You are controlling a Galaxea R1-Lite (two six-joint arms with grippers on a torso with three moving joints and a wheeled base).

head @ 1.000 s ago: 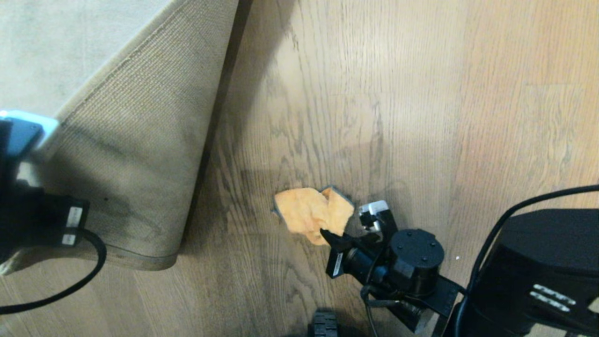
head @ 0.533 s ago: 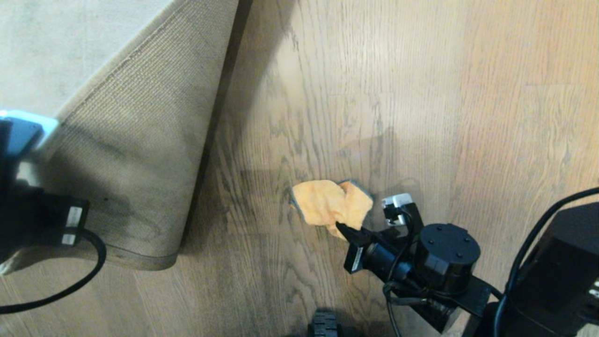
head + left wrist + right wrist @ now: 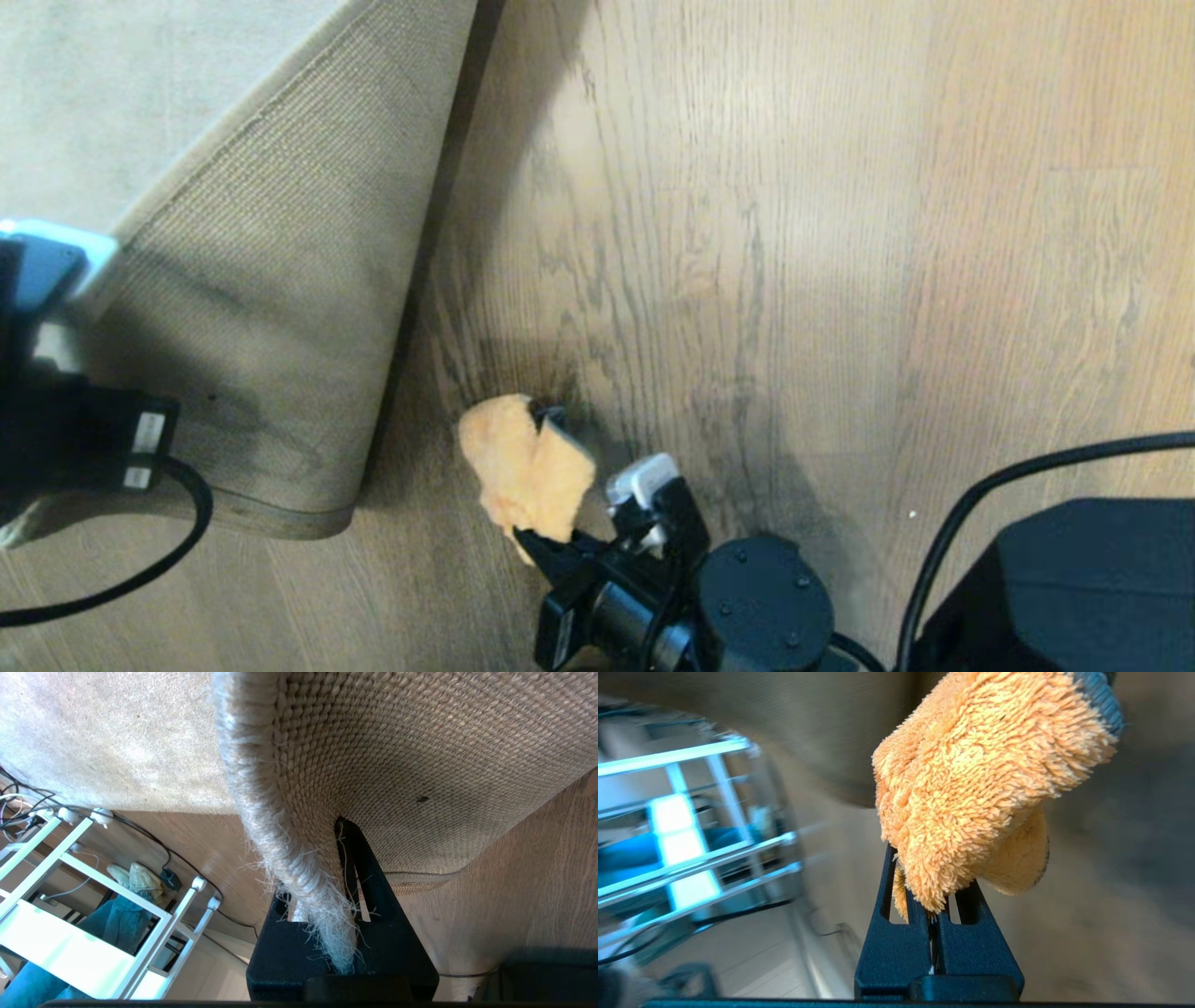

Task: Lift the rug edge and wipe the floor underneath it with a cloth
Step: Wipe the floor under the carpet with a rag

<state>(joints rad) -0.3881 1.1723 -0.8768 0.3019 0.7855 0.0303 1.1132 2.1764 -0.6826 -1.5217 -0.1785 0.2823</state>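
Observation:
The rug edge (image 3: pixel 308 518) is lifted and folded back at the left, so its tan woven backing (image 3: pixel 280 280) faces up. My left gripper (image 3: pixel 322 858) is shut on the rug's frayed border (image 3: pixel 261 812), and its arm (image 3: pixel 65 429) shows at the left edge of the head view. The orange cloth (image 3: pixel 523 471) rests crumpled on the brown wood floor (image 3: pixel 794 233), just right of the folded rug corner. My right gripper (image 3: pixel 540 541) is shut on the cloth's near end. In the right wrist view, the cloth (image 3: pixel 971 774) bulges out beyond the gripper (image 3: pixel 931 891).
A black cable (image 3: pixel 140 560) loops over the floor below the rug corner. The dark upper part of my right arm fills the lower right. The left wrist view shows a white metal rack (image 3: pixel 93 896), floor cables (image 3: pixel 187 868) and blue fabric (image 3: pixel 121 919) beyond the rug.
My right gripper first dragged the cloth a little to the right, then swept it left and nearer, toward the folded rug corner. The left arm and the rug have not moved.

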